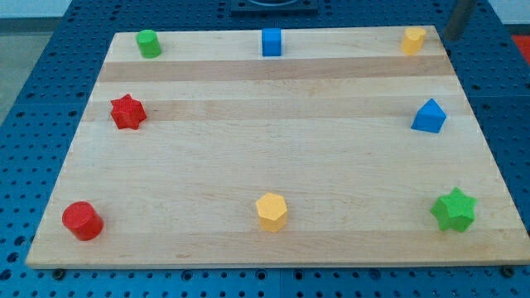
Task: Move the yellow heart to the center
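The yellow heart [413, 39] sits at the board's top right corner. My tip [452, 36] is just off the board's top right edge, a short way to the right of the yellow heart and not touching it. The rod rises out of the view's top. A second yellow block, a hexagon [272, 211], sits near the bottom edge at the middle.
On the wooden board [265, 157]: a green cylinder [149, 43] top left, a blue cube [272, 41] top middle, a red star [127, 112] at left, a red cylinder [82, 220] bottom left, a blue wedge-like block [429, 117] at right, a green star [454, 209] bottom right.
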